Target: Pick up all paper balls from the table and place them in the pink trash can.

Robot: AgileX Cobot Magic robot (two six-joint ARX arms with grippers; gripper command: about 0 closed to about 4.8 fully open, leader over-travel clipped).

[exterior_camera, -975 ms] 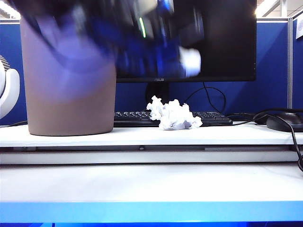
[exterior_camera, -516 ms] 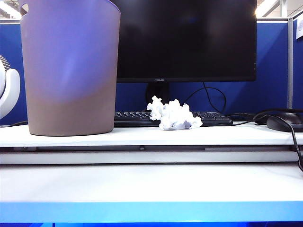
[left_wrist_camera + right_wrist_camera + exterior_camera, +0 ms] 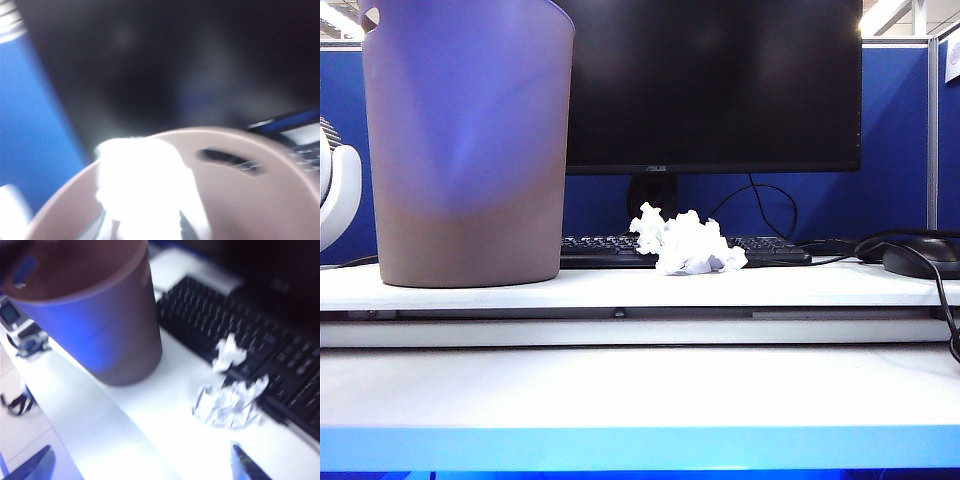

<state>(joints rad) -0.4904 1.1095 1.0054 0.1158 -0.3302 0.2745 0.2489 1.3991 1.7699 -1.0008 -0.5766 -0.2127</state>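
The pink trash can [image 3: 470, 150] stands on the left of the white table [image 3: 640, 385]. Two spiky white paper balls lie by the keyboard, to the right of the can. Neither gripper shows in the exterior view. In the blurred left wrist view another white paper ball [image 3: 142, 182] sits between the fingers of my left gripper [image 3: 142, 227], just above the can's rim [image 3: 235, 137] near its handle hole. Whether the fingers still press it is not clear. My right gripper [image 3: 140, 467] is open and empty, high above the table.
A black monitor [image 3: 720, 85] and a black keyboard [image 3: 610, 248] stand behind the paper balls. A black mouse [image 3: 923, 258] with a cable lies at the right. A white fan [image 3: 338, 195] is at the left edge.
One second ago my left arm swept, blurred, across the monitor with a white paper ball. It has since left the exterior view. The paper balls on the table and the can have not moved.
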